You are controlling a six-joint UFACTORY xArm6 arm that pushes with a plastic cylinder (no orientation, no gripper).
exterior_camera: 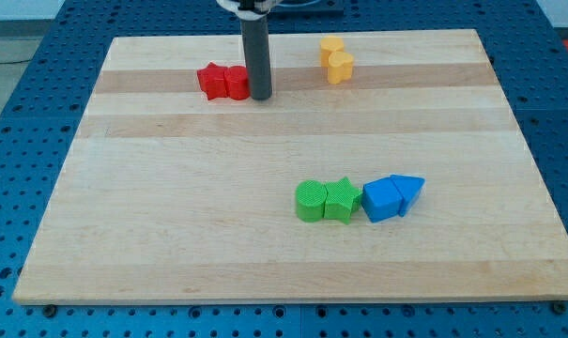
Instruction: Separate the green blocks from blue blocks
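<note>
A green round block (310,201) and a green star block (340,199) sit side by side at the board's lower middle. Touching the star's right side is a blue cube (381,199), with a blue triangle block (408,191) against its right. My tip (260,96) rests on the board near the view's top, just right of the red blocks, far up and left of the green and blue row.
Two red blocks (222,82) sit together at the upper left of centre, next to my tip. Two yellow blocks (336,60) sit near the top edge. The wooden board (171,235) lies on a blue perforated table.
</note>
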